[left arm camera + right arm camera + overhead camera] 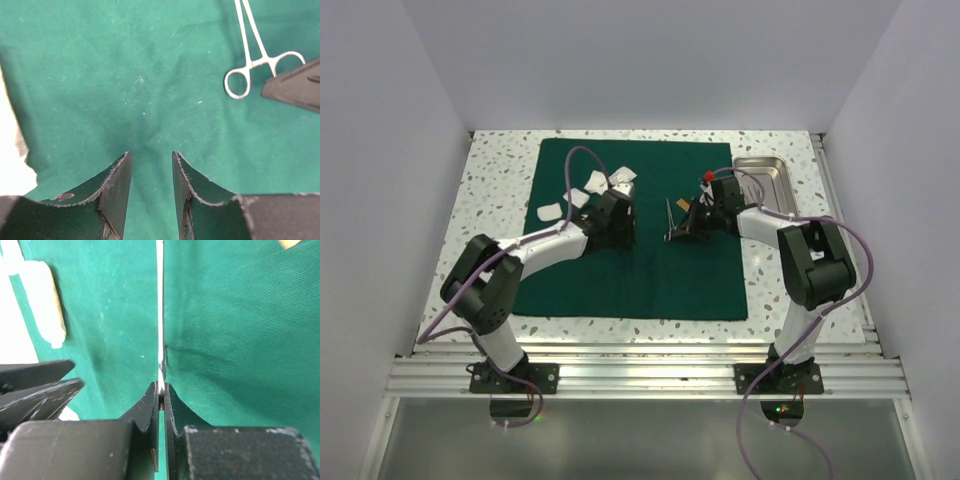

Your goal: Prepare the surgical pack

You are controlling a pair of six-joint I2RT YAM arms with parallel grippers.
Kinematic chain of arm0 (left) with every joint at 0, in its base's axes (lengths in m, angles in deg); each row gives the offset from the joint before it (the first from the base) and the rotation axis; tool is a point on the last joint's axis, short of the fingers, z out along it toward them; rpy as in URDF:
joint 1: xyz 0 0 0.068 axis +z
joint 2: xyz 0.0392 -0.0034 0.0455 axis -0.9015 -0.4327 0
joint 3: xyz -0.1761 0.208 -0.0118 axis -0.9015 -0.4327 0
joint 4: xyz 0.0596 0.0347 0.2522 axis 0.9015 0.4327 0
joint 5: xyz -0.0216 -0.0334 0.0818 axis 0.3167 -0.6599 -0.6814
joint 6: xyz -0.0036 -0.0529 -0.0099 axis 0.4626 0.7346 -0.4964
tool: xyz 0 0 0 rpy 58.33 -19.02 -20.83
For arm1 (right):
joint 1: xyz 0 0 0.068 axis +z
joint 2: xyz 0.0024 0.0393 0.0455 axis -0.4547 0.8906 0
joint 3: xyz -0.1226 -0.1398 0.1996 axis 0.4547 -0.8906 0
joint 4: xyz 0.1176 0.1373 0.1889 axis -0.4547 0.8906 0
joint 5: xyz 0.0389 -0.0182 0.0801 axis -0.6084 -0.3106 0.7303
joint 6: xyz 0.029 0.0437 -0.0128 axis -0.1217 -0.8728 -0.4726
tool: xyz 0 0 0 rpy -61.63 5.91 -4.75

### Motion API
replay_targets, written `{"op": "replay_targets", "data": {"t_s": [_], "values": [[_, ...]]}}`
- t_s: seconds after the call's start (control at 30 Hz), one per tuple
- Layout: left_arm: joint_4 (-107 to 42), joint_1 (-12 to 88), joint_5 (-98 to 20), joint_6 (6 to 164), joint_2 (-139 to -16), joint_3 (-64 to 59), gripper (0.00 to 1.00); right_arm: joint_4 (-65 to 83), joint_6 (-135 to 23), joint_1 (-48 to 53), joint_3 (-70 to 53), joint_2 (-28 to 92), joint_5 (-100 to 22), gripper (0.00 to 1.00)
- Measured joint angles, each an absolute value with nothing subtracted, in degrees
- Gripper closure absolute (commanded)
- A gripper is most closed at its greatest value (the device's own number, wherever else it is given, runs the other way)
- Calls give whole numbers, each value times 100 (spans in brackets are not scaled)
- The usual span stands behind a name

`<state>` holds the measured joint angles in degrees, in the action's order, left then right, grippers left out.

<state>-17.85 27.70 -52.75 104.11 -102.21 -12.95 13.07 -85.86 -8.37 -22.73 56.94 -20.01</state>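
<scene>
The dark green drape (620,285) lay flat across the middle of the top view. A scatter of white gauze pads (588,192) sat on its upper left part, and the steel tray (788,168) stood off its upper right corner on the speckled table (490,180).

The right gripper (161,386) was pressed together on a thin bright strip of steel that ran straight up the right wrist view. I judged this to be the forceps (259,62), whose ring handles lay at the upper right of the left wrist view, just beside a dark finger of that claw. Whether the instrument had left the cloth could not be told.

The left gripper (152,156) hung low over bare drape near the centre. Its jaws were partly spread, with nothing between them but green cloth.

The step in hand looked like gathering the instruments, with the forceps pinched by the right arm. The next move would call for a clean lift that did not drag the drape into folds, then a carry toward the tray at the upper right. The thin steel could twist or slip in so narrow a pinch.
</scene>
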Motion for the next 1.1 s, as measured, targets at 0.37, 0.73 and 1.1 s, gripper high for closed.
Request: {"op": "replay_targets", "data": {"t_s": [0.37,0.73,1.1], "values": [[-1901,2770,-5472,10378,-9357,-1920,55,1786,-8319,-2242,-1693,5117,-1793,100],[-2384,2770,-5594,10258,-8876,-2687,54,3744,-7108,-3724,223,5493,-2127,100],[-2980,2770,-5585,10162,-8684,-3126,54,5117,-6181,-3676,1334,6719,-2748,100]]}}
